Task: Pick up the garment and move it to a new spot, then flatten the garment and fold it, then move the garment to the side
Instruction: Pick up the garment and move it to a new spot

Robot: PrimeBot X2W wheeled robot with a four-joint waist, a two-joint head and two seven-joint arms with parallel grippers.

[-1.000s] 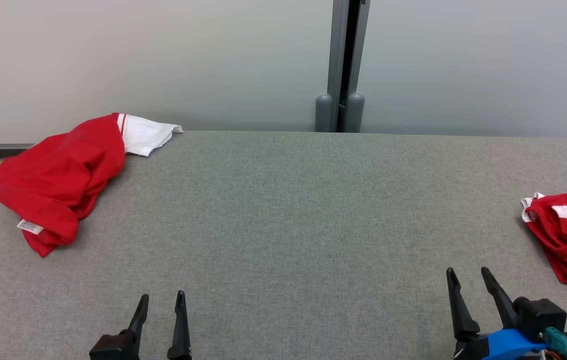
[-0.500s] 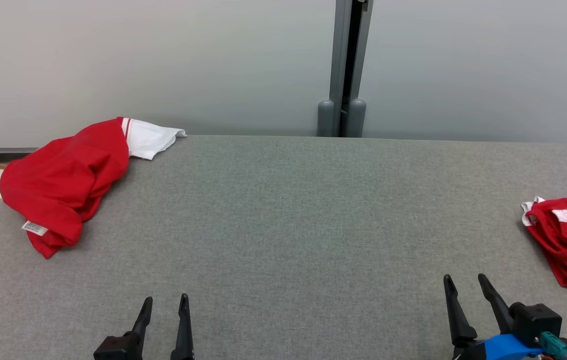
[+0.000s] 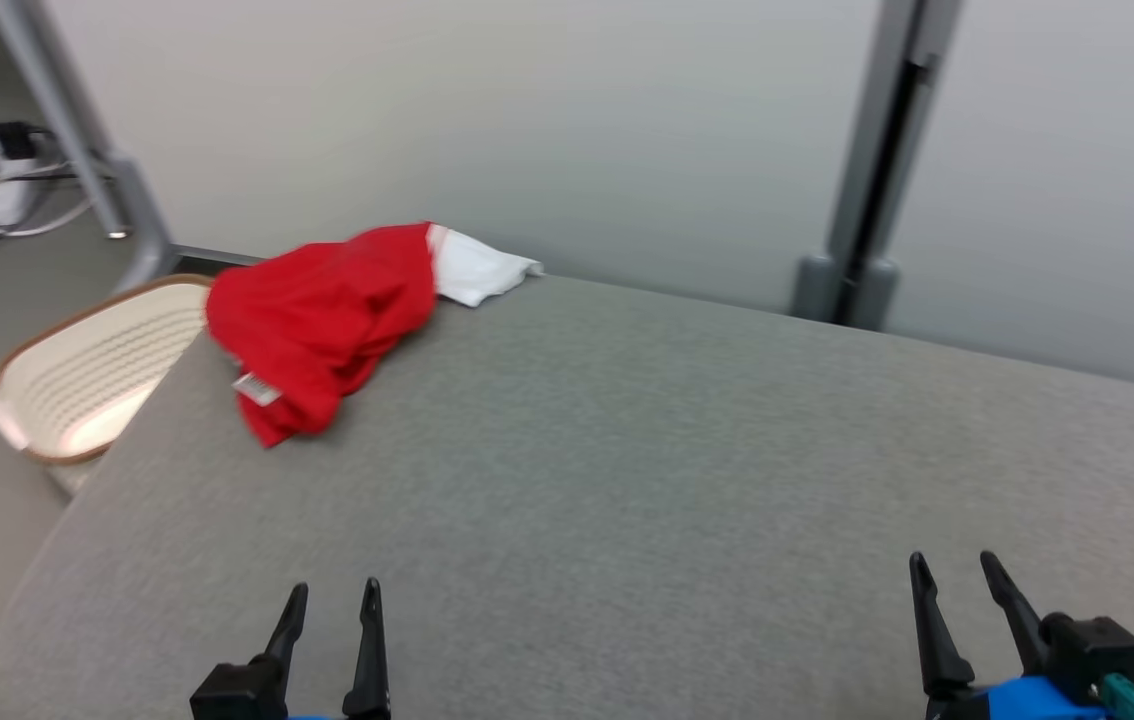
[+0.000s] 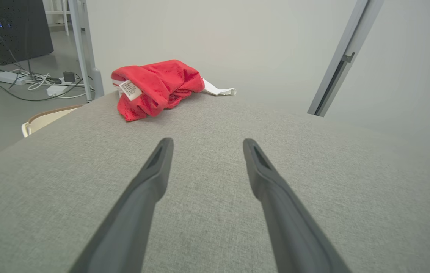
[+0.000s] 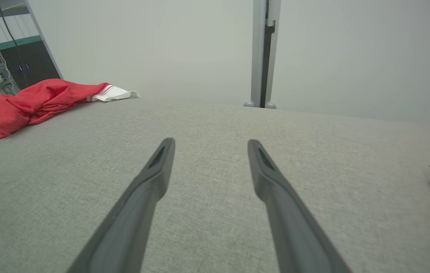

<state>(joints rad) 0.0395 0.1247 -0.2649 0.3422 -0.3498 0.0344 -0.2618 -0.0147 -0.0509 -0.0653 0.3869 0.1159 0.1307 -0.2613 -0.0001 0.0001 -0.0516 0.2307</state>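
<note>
The crumpled red and white cloth garment [image 3: 317, 320] lies in a heap at the far left corner of the grey cloth table [image 3: 627, 450]. A cream basket with little holes [image 3: 87, 370] sits beside that corner. Near the front, the left gripper [image 3: 334, 592] and right gripper [image 3: 952, 562] have fingers apart, holding nothing.

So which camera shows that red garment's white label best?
The left wrist view: the label faces it, sharp. The head view has it small and blurred; the right wrist view gives the garment edge-on from afar.
</note>
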